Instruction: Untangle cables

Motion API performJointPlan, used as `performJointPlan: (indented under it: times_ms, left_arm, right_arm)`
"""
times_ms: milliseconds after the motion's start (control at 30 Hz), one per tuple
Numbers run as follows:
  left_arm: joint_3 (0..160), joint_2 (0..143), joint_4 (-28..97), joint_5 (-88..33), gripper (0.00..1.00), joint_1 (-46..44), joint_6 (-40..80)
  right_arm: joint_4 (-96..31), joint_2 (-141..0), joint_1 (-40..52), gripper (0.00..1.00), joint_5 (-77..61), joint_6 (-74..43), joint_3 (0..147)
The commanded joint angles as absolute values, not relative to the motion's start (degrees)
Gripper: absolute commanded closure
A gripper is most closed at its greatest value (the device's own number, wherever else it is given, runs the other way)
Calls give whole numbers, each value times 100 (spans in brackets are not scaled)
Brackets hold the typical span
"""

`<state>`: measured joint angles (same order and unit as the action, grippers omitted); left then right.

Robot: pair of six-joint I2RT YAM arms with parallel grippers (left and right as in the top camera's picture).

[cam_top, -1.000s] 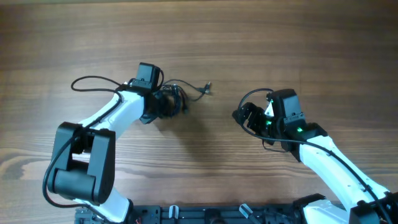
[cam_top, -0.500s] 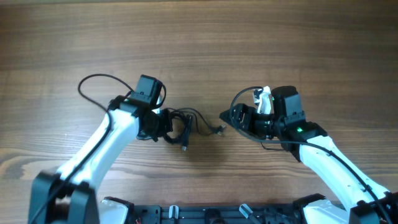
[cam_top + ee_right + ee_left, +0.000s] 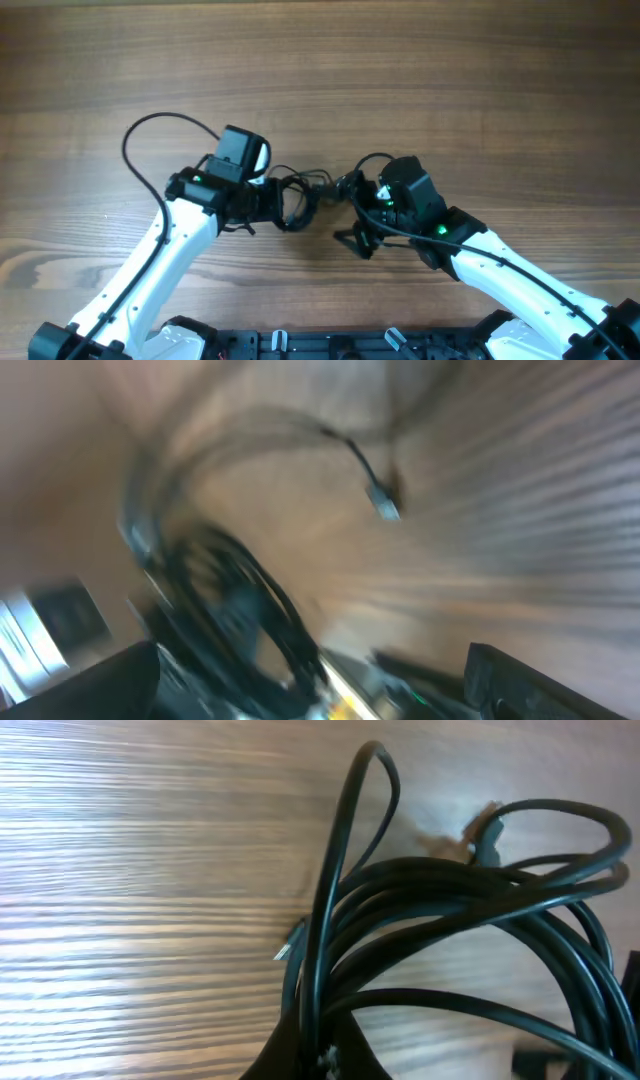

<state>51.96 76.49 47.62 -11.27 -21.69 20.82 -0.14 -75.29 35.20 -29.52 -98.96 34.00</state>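
Seen from above: a white left arm [image 3: 165, 245] and a white right arm [image 3: 520, 280], both low over a brown wooden table [image 3: 480, 70]. In the middle, between the two claws, a small dark bunch of thin black cables [image 3: 297, 192], looped and all mixed up. On the left side of the bunch, the left claw [image 3: 270, 202], clenched tight on the cords. The bunch is lifted off the wood. Up close from the left wrist: many black cords packed side by side and crossing over, squeezed at the bottom between the dark fingers [image 3: 285, 1065]. One thin loop [image 3: 365, 780] sticking up above the rest. A little silver tip [image 3: 288, 950] poking out on the left of the bunch, and a small plug [image 3: 487, 830] near the top right. At the right end of the bunch, the right claw [image 3: 352, 212], spread wide, let go, gripping nothing, with one finger above and one below in the top view. Cannot tell whether touching the cords or just beside them. From the right wrist, all blurry: a dark ring of cords low on the left, and one thin cord running to a small plug end [image 3: 383, 502] over the wood. By the left arm, a long thick black wire [image 3: 150, 135] curving out wide, part of the robot.
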Motion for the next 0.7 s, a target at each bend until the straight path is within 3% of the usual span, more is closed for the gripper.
performJointPlan:
  times_ms: [0,233,367,533,667]
  left_arm:
    - [5205,7564,4757,-1415,96,-2569,1669]
    - [5205,7557,4648,-1643,96,-3225,945]
    - [5205,7446,4530,-2145,96,-3452,-362]
    - [5205,7435,4477,-2119,96,-3542,-1859]
    - [5205,7435,4040,-2119,96,-3542,-1935]
  right_arm:
    - [222,-7566,3529,0,-2097,-10707,3415]
    - [338,-7566,3529,0,-1439,-10617,3415]
    - [346,-7566,3336,0,-974,-8853,3415]
    - [840,-7566,2477,0,-2742,-6670,3415]
    - [1135,-7566,1975,0,-4014,-6263,3415]
